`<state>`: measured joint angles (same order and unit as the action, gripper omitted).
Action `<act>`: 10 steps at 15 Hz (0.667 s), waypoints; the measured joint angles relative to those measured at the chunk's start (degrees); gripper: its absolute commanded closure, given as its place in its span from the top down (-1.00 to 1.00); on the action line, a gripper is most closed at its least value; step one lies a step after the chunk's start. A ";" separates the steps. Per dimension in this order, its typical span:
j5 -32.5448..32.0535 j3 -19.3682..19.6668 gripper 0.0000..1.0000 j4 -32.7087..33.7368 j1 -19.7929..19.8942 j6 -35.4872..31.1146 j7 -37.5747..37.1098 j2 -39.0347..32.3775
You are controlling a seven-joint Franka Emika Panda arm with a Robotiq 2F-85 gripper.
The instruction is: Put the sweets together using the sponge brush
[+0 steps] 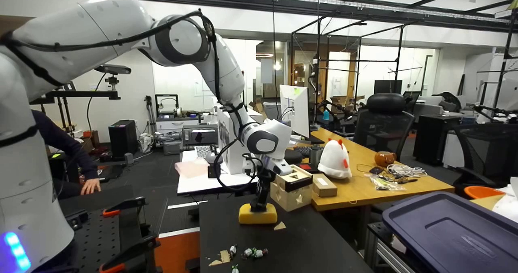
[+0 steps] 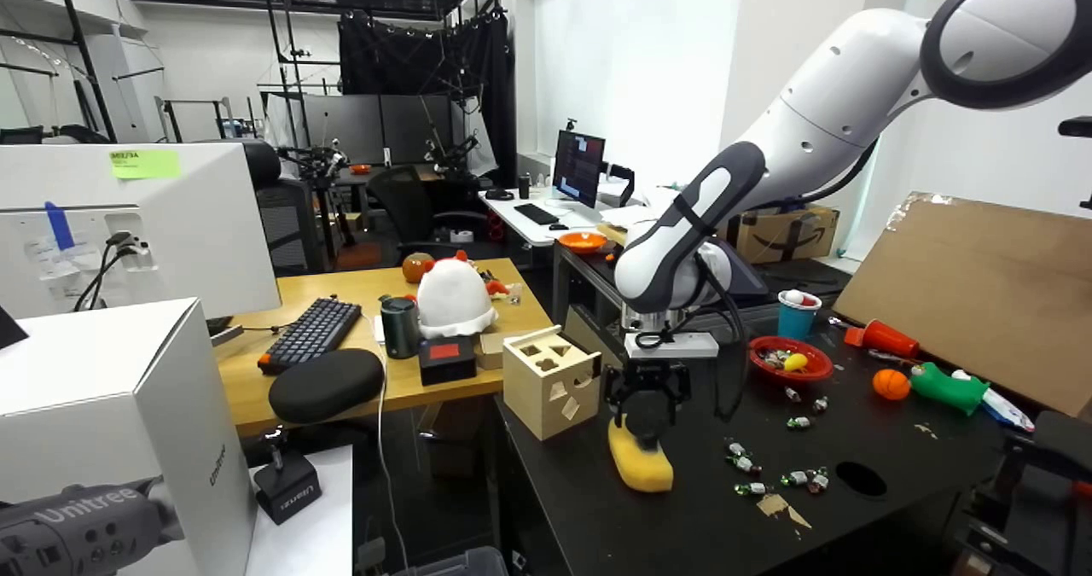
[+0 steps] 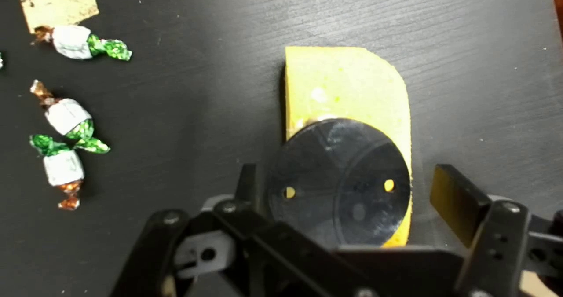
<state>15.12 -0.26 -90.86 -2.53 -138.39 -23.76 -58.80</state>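
Down on the desk [image 3: 189, 112] sits our sponge brush [image 3: 347, 92], with sweets [image 3: 67, 116] at nine to ten o'clock from it in the wrist view. Grasping looks to us like the step in hand! The tool [image 3: 345, 189] stands wide, straddling the dark round top [image 3: 336, 169]. Next, we'd say: pinch firmly, then sweep towards nine. Bright yellow it is, squared at eleven o'clock, rounded at one!

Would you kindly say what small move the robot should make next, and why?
Probably close the hand on the dark disc atop the sponge brush: in the wrist view the fingers stand open either side of it, with a gap at three, and the sweets lie apart from the sponge brush, so a grip seems needed before sweeping.
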 measured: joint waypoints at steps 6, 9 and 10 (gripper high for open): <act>0.01 0.00 1.00 0.05 0.00 0.24 0.00 -0.38; 0.01 0.00 0.47 0.24 0.00 0.25 0.00 -0.70; 0.01 0.01 0.35 0.27 0.00 0.25 0.00 -0.75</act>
<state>15.13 -0.25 -90.58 -2.53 -138.14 -23.76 -59.55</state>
